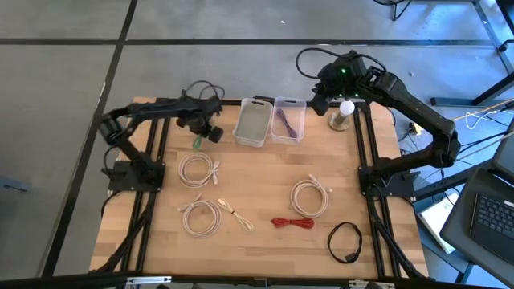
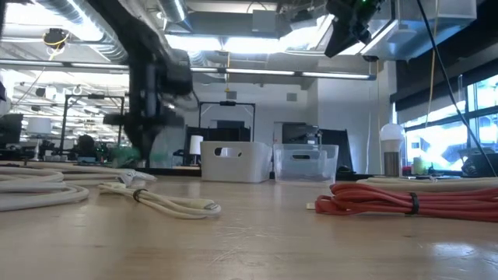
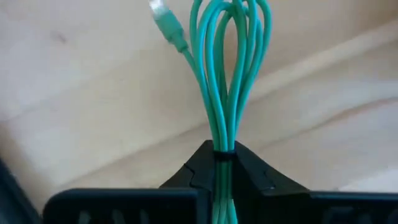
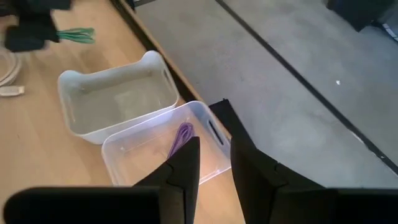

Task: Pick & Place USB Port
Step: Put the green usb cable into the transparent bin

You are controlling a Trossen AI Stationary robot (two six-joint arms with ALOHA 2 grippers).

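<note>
A green USB cable [image 1: 197, 142], coiled into a bundle of long loops, is in my left gripper [image 1: 210, 130], which is shut on it at the far left of the table, left of the white bin [image 1: 251, 124]. The cable's loops and one connector [image 3: 166, 22] show in the left wrist view. The clear bin [image 1: 287, 120], right of the white one, holds a purple cable [image 4: 181, 138]. My right gripper [image 4: 214, 155] hangs high above the clear bin's far right side, empty, with a narrow gap between its fingers. My left gripper pinches the green bundle between its two fingers [image 3: 205, 163], several strands together, by its black tie. The loops stick out past the fingertips over the wooden table. Whether they touch the table I cannot tell.
Coiled white cables [image 1: 198, 170] [image 1: 201, 217] [image 1: 309, 197], a red cable [image 1: 293, 222] and a black cable [image 1: 345, 241] lie on the table's middle and near part. A white-topped round object [image 1: 344, 112] stands at the far right, beside the clear bin.
</note>
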